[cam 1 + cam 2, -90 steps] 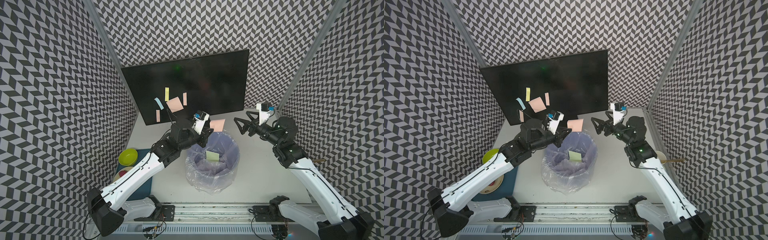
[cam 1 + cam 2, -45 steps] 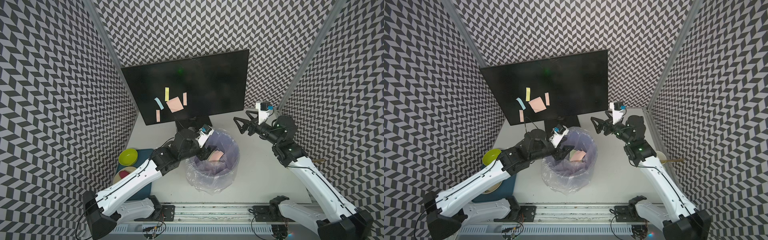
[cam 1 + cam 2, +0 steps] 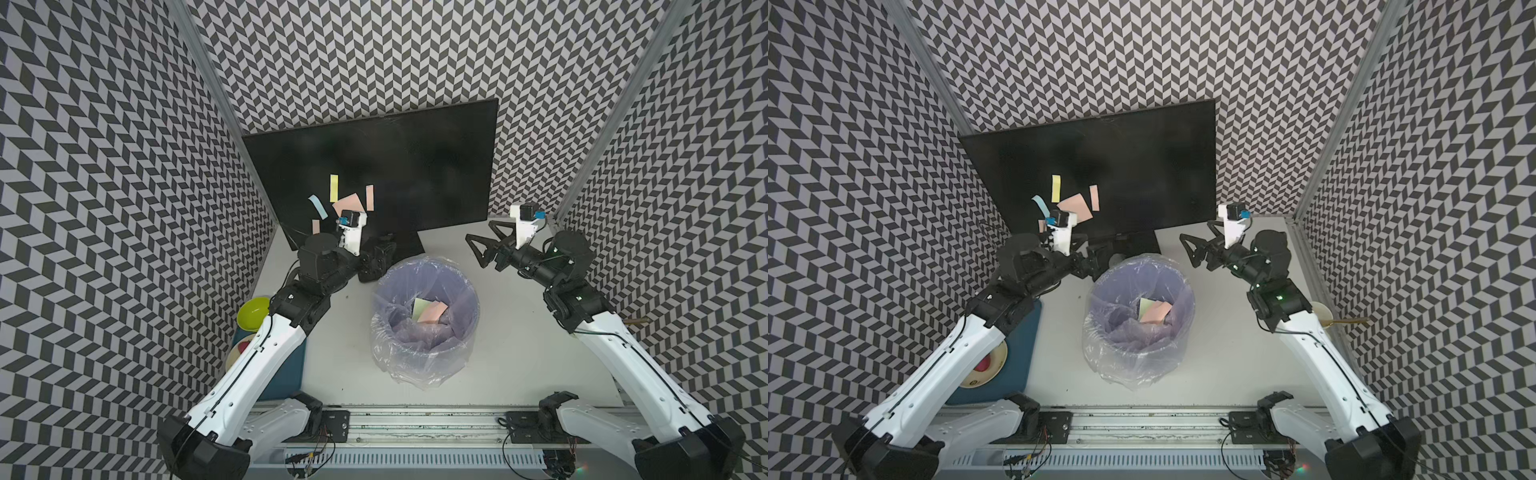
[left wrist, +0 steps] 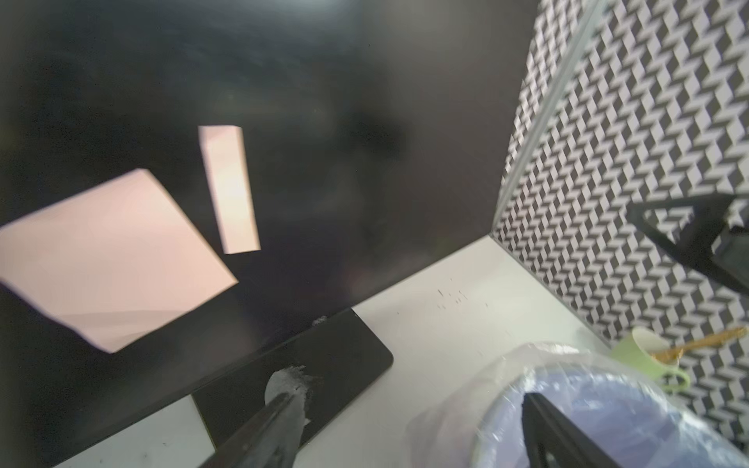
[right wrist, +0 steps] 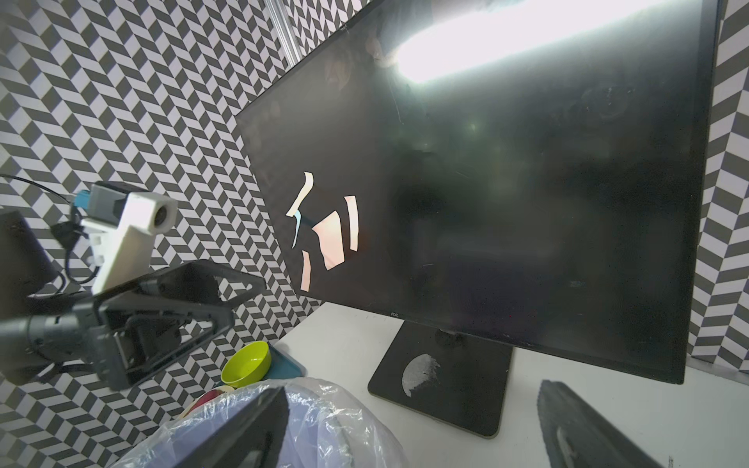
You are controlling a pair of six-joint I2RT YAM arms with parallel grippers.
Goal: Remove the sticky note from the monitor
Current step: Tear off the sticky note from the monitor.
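In both top views the large flat black monitor (image 3: 395,166) stands upright at the far side of the white table (image 3: 519,353). A pale pink square sticky note (image 3: 348,204), two pink strips (image 3: 369,197), a yellow strip (image 3: 333,193) and a blue strip (image 3: 316,206) cling low on the left of its dark screen, while a green note (image 3: 419,308) and a pink note (image 3: 435,312) lie inside the clear-bagged round bin (image 3: 475,293). The left wrist view shows the left gripper (image 4: 409,397) spread wide and empty beside the bin's far left rim, the square note tilted like a diamond. The right wrist view shows the right gripper (image 5: 413,387) likewise wide apart, holding nothing, right of the bin.
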